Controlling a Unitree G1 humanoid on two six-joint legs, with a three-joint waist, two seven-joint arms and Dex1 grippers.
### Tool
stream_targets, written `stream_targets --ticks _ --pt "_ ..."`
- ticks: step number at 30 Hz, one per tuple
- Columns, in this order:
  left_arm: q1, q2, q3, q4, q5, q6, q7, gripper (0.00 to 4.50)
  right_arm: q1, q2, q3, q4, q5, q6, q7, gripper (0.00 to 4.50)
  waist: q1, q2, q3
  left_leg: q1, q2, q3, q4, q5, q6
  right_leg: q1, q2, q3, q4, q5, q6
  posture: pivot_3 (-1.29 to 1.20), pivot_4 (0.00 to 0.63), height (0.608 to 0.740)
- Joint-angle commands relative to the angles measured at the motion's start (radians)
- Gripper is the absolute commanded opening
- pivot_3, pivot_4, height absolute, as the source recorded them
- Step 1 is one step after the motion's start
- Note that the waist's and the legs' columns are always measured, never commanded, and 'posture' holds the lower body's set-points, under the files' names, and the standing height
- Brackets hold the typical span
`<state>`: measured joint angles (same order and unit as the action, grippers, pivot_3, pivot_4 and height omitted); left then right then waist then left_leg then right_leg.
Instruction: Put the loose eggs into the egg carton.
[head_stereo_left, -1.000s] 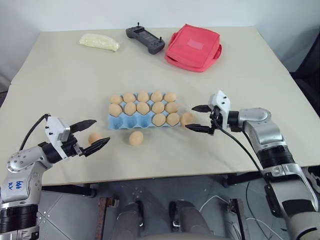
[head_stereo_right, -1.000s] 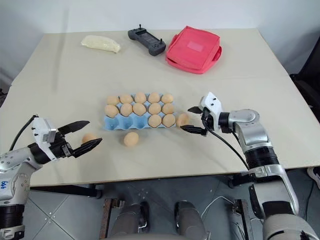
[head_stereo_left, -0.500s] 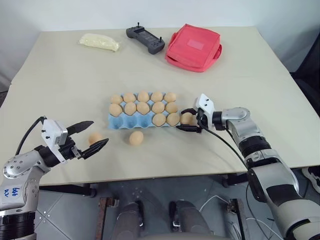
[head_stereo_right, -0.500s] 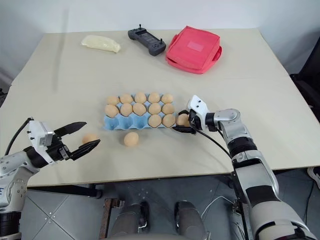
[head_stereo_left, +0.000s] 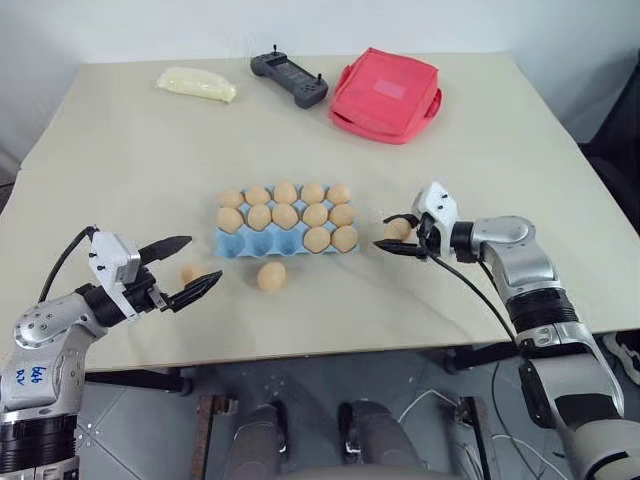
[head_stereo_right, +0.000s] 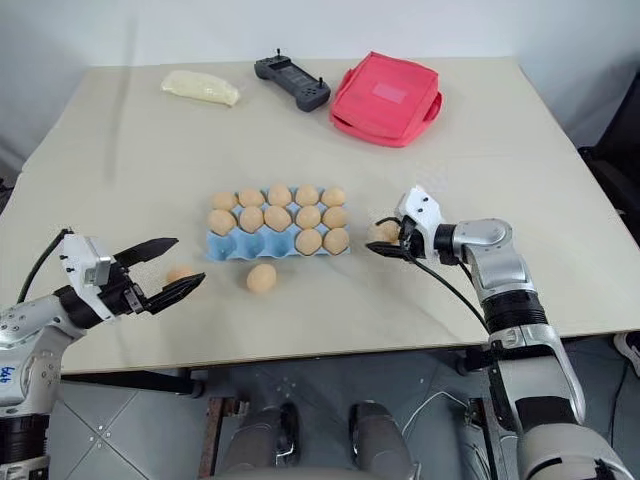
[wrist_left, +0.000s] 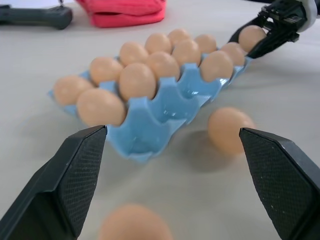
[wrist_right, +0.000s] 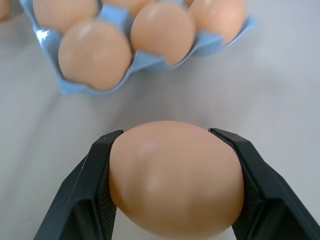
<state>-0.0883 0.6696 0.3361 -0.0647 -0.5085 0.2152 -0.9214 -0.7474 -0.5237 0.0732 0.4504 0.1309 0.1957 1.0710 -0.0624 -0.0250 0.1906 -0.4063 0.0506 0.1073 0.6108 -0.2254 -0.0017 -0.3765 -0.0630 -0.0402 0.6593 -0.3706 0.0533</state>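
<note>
Right gripper (head_stereo_left: 403, 236) is clamped on one of the loose eggs (wrist_right: 176, 177), a black finger on either side of the shell, and the egg sits a little clear of the table (head_stereo_left: 500, 140) just off the right end of the egg carton (head_stereo_left: 285, 246). So the step in hand looks like the carry: the egg is picked and has yet to go into a cup. The carton lies mid-table with its two far rows full of eggs and its near row filled only at the right end, leaving the three left-hand cups of that row bare blue (those are the ones nearest the robot's left arm). By my reading the next move calls for the held egg to travel across the filled cups to one of those empty ones, high enough not to knock the seated eggs, then be lowered upright and let go gently. Left gripper (head_stereo_left: 183, 271) hangs with its fingers spread wide and nothing between them, close to a second loose egg (head_stereo_left: 188, 273) on the table; a third egg (head_stereo_left: 271, 276) rests just in front of the carton's near edge. Both still need picking up, and the left arm looks better placed for them.
</note>
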Motion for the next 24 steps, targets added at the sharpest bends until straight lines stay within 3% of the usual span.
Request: stream_targets --ticks 1,6,12,24 --pt "-0.017 -0.001 -0.003 0.001 -0.007 -0.018 -0.015 4.50 -0.007 0.011 -0.027 -0.203 0.050 0.115 -0.059 2.35 -0.001 0.000 0.000 0.000 0.001 0.000 0.000 0.000 0.000 0.000 0.001 0.000 0.000 0.000 0.000 0.00 0.150 0.740" --pt "-0.027 -0.005 -0.008 0.010 -0.002 -0.025 -0.016 4.50 -0.024 0.131 0.021 -0.375 0.083 0.263 -0.168 2.35 -0.001 0.000 0.000 0.000 0.001 0.000 0.000 0.000 -0.001 0.000 0.001 0.000 0.000 0.000 0.000 0.00 0.150 0.740" --pt "-0.005 -0.006 0.006 -0.006 -0.004 -0.031 -0.003 4.50 -0.049 0.330 0.117 -0.345 0.043 0.283 -0.291 2.35 0.002 0.000 0.000 0.000 0.000 0.000 0.000 0.000 -0.001 0.000 0.000 -0.001 0.000 0.000 0.000 0.00 0.150 0.740" --pt "0.066 -0.012 0.039 -0.063 -0.015 -0.034 0.037 4.50 -0.090 0.436 0.196 -0.164 -0.004 0.192 -0.319 2.35 0.001 0.000 0.000 -0.001 0.000 -0.001 0.000 0.000 0.000 0.000 -0.001 -0.001 0.000 0.000 0.000 0.00 0.150 0.740"
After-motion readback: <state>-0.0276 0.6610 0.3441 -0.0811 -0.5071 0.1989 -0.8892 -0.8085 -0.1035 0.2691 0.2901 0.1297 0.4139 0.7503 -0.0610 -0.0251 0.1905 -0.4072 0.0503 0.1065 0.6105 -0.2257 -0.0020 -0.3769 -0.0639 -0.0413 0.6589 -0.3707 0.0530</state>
